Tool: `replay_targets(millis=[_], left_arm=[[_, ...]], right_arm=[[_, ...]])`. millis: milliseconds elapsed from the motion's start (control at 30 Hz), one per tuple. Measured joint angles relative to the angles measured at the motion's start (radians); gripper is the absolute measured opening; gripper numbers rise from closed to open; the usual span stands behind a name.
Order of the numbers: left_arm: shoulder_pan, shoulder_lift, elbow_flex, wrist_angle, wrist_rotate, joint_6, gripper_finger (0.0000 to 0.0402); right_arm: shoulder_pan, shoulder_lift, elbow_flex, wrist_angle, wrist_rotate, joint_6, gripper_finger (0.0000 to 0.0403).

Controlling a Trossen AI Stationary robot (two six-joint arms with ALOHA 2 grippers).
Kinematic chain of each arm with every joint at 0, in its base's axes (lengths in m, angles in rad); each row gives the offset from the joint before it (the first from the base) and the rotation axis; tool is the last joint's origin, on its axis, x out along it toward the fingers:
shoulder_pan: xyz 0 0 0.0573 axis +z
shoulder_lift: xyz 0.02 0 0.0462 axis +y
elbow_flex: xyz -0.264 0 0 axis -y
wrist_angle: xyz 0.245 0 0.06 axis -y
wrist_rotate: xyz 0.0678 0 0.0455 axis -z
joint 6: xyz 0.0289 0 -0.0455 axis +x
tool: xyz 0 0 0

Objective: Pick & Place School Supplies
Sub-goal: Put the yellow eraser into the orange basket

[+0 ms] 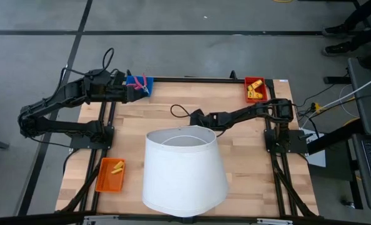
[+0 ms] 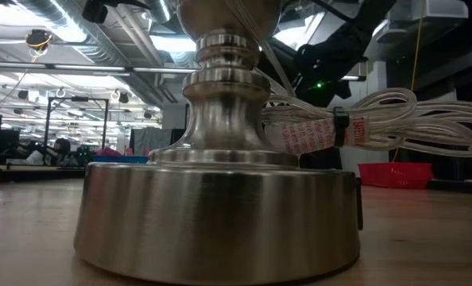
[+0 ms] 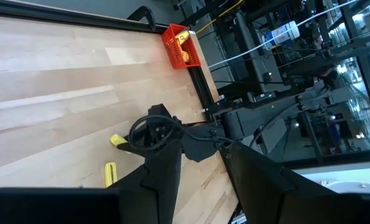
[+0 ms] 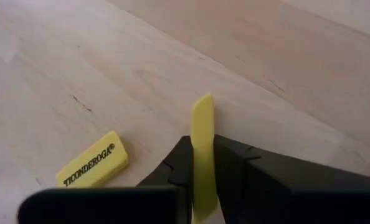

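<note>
Clamping the yellow stick (image 4: 202,143) lengthwise, the right gripper (image 4: 202,171) sat just beside the eraser (image 4: 93,161) — the nearer arm — left gripper (image 3: 200,168) apart.

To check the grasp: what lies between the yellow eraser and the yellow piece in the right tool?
Only bare wooden table, as the right wrist view shows. The yellow eraser lies flat, apart from the yellow piece on which the right tool is shut.
</note>
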Motion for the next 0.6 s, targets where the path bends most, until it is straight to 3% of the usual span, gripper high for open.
replay_targets(millis=[267, 433, 600], left_arm=[[0.0, 0.0, 0.0, 0.0, -0.003, 0.034, 0.0137], [-0.011, 0.0, 0.0, 0.0, -0.006, 0.088, 0.0137], [-0.055, 0.001, 0.0, 0.068, -0.005, 0.189, 0.0137]], right_arm=[[0.028, -0.119, -0.005, -0.093, -0.047, -0.009, 0.0034], [0.058, -0.273, -0.004, -0.184, 0.054, -0.009, 0.0034], [0.076, -0.511, -0.003, -0.203, 0.155, -0.014, 0.0034]])
